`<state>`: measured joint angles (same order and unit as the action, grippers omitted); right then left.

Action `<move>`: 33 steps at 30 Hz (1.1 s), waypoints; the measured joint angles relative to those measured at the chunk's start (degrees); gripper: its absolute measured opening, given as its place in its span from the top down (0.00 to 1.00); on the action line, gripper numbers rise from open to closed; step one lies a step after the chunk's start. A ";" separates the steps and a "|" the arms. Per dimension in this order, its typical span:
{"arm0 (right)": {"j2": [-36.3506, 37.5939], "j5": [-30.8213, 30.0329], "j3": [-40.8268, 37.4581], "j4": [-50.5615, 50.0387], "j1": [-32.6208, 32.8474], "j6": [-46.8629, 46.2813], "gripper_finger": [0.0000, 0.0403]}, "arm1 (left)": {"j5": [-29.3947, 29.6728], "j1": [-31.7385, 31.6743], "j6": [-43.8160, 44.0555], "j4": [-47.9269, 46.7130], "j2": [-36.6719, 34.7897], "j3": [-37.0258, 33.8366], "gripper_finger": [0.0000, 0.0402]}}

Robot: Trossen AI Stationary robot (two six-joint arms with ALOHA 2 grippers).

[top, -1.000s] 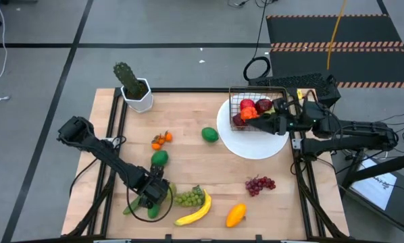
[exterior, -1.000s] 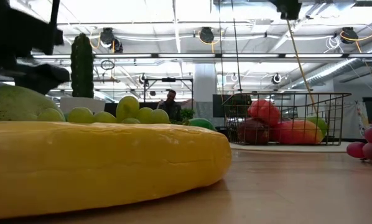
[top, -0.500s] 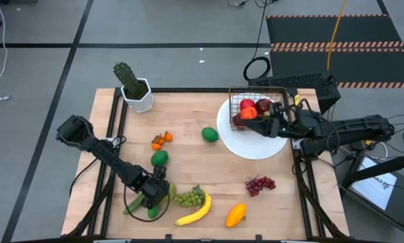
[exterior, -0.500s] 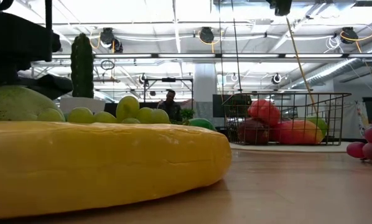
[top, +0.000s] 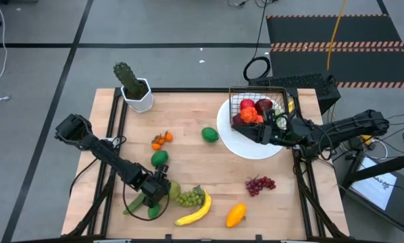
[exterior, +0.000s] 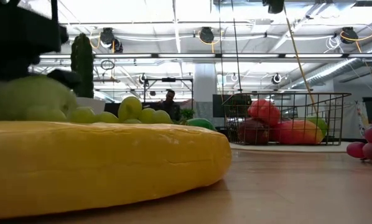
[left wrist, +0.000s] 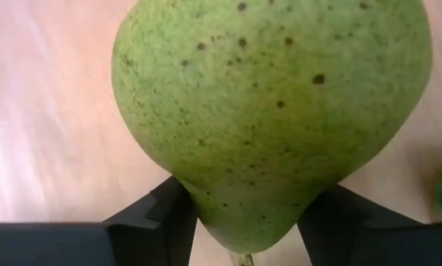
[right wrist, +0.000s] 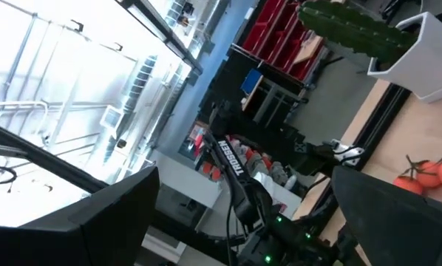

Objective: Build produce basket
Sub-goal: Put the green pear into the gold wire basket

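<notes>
Low, left gripper pinching pear

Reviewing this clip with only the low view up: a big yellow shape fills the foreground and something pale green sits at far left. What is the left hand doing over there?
Observer: The left hand has its fingers on either side of the pear, at its narrow stem end.
Operator: Where on the table?
Observer: Near the front left, beside the green grapes and banana.
Operator: And the right hand?
Observer: The right hand is open, over the white plate just in front of the basket.
</notes>
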<state>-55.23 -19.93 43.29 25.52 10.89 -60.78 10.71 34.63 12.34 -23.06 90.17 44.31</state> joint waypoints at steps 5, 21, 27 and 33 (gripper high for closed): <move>0.98 -1.28 0.04 0.86 0.52 -0.20 0.02 | 0.08 -1.79 0.85 -1.34 -4.86 0.04 0.49; 13.73 -7.31 0.04 -4.77 0.48 15.37 0.02 | 2.15 -15.01 -6.91 -0.76 -16.72 10.42 0.51; 19.03 -7.20 0.04 -12.42 0.48 17.17 0.02 | 6.59 -20.23 -12.99 1.59 -16.70 17.97 0.54; 25.35 -7.19 0.04 -16.09 0.46 26.00 0.02 | 12.63 -26.50 -9.88 7.07 -16.70 24.10 0.52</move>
<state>-29.88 -27.12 43.33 9.44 11.35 -34.78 23.33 8.13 2.46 -15.99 73.47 68.41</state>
